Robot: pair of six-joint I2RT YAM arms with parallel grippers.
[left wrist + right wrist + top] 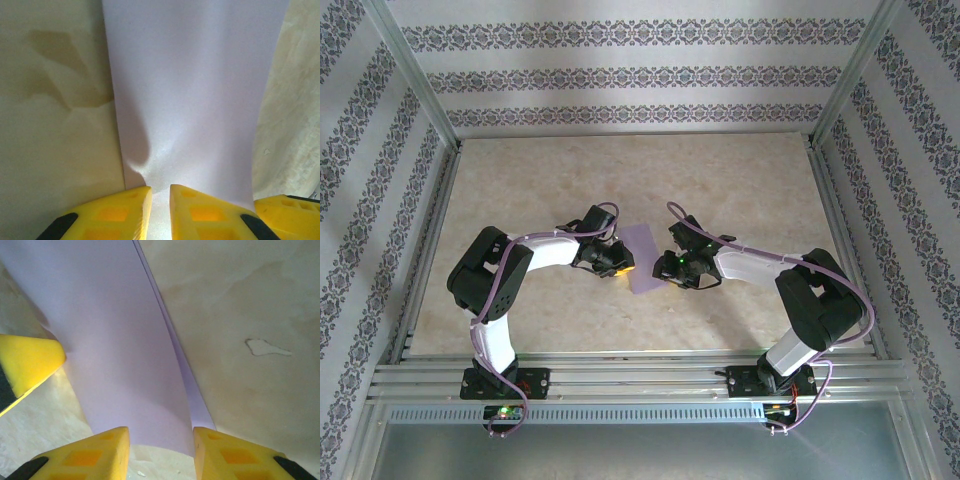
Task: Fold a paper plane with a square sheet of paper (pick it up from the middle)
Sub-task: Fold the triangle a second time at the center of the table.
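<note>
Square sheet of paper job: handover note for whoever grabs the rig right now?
Left gripper: part open, pressing on the square sheet of paper near one edge.
Right gripper: open, jaws straddling the opposite edge, not clamped.
Sheet: mid-table, between the two grippers, curved rather than lying flat.
Done: one side of the sheet held down.
Left: secure the right-hand grip; no dart shape yet, so the folds remain.

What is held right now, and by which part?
The lavender paper, pressed down near its left edge by the left gripper; the right gripper straddles the opposite edge, jaws open, no hold yet.
</note>
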